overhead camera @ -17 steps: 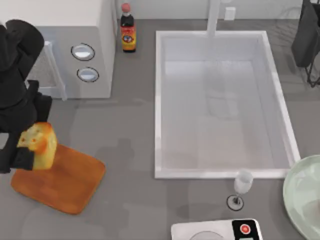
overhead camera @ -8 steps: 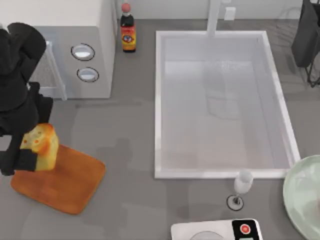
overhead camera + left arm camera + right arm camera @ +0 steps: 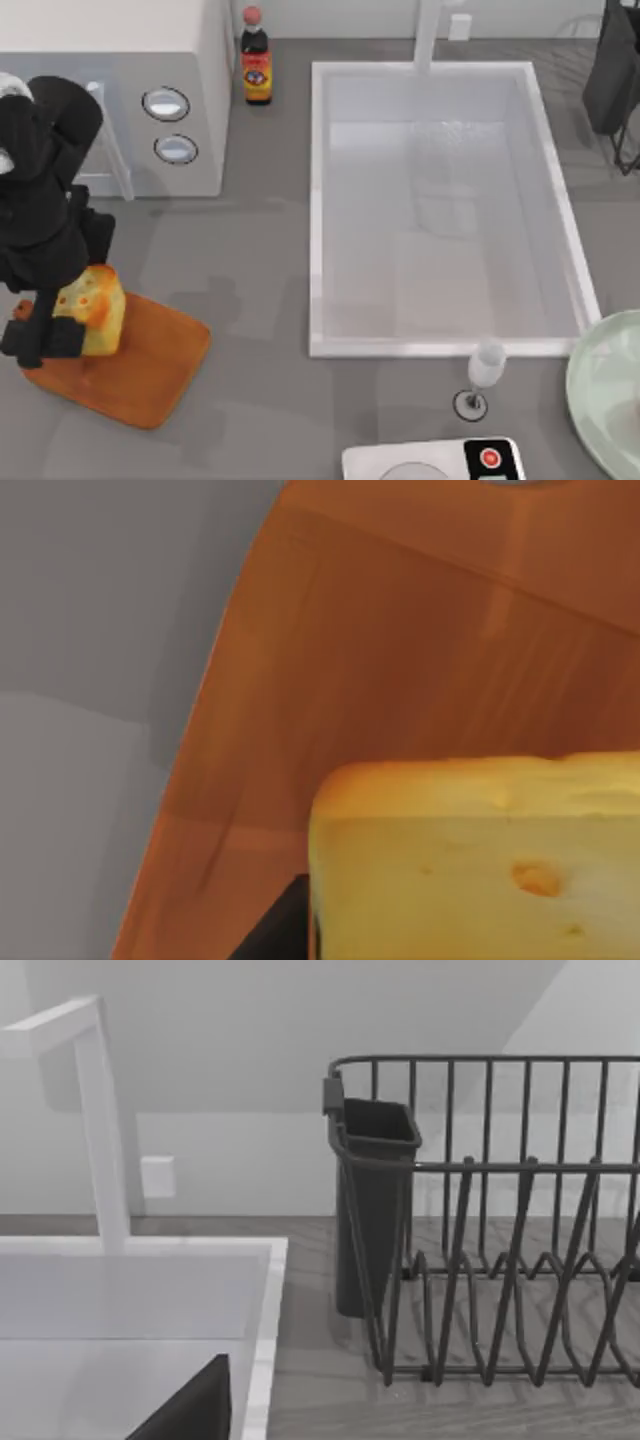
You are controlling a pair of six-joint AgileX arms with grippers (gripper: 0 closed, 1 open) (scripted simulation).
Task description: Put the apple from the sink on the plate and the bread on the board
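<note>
Bread (image 3: 95, 308) in left pincer (image 3: 62, 325), low over the board (image 3: 150, 365).

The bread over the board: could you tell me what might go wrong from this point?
1. The bread sits near the board's left end, in the left gripper; released there, it might tip off that edge.
2. The wrist view shows board under the loaf, but contact cannot be told; an early release could make it drop and roll.
3. The sink holds no apple, so that step may stall.

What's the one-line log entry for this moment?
left tool | shut on bread | over board | right arm parked | apple unseen
</note>
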